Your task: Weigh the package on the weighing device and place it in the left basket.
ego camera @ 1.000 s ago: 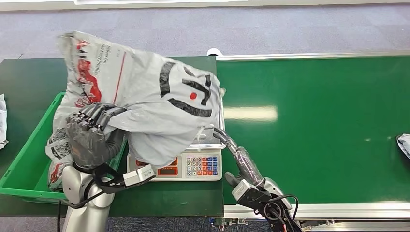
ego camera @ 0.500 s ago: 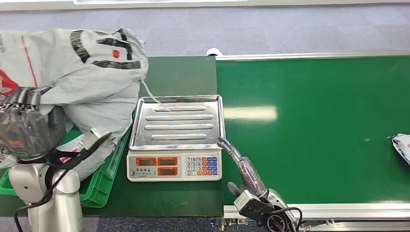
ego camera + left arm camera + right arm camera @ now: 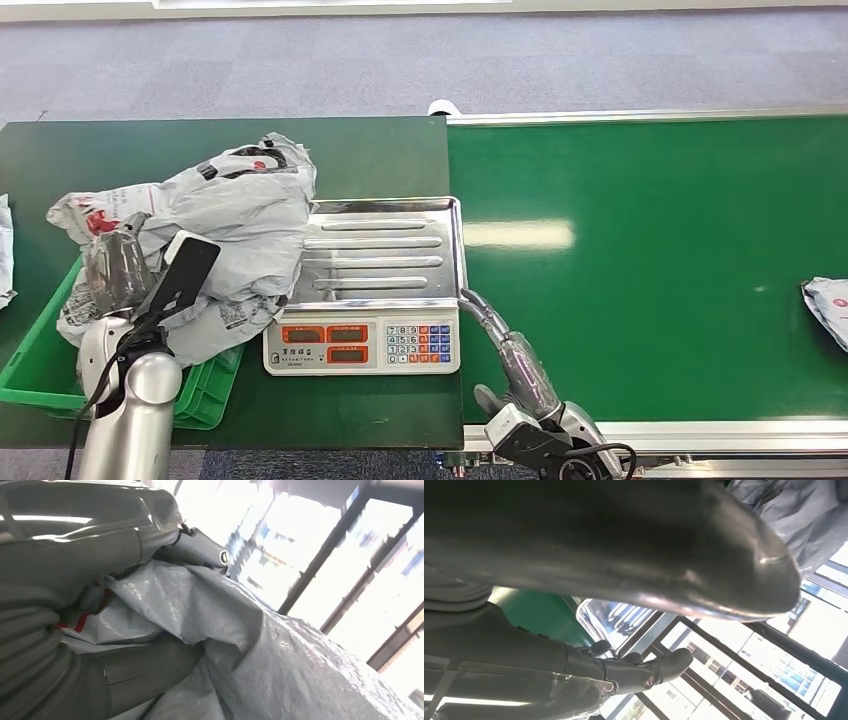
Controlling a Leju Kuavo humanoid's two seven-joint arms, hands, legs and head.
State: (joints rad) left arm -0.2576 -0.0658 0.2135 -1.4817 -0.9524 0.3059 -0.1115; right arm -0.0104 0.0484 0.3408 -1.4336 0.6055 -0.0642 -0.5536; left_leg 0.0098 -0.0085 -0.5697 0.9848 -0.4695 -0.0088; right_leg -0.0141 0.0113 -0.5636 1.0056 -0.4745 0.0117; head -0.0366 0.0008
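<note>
**Desk:** Where's the parcel sitting from where you are?

**Me:** I have the crumpled grey plastic mailer bag with red and black print (image 3: pixel 215 225) draped over the right-hand rim of the green plastic slatted basket (image 3: pixel 30 365), at the left end of the dark green worktop (image 3: pixel 380 150). Its right edge touches, maybe overlaps, the left edge of the steel ribbed pan on the white electronic scale with the orange displays (image 3: pixel 375 270). It isn't down inside the basket yet.

**Desk:** Which hand has it?

**Me:** My left hand (image 3: pixel 115 270). It's at the near left part of the bag, and in the left wrist view the grey fingers (image 3: pixel 200 545) wrap into the plastic, so I read it as gripping the bag.

**Desk:** And the right?

**Me:** My right hand (image 3: pixel 490 320) hangs at the near right corner of the scale, just beside the pan, fingers extended, holding nothing.

**Desk:** So what does the drop depend on?

**Me:** The bag's long axis runs from the basket's near left up toward the scale, and the bulk lies right of my left hand. I judge it needs carrying left and nearer to me, so it clears the rim.
</note>
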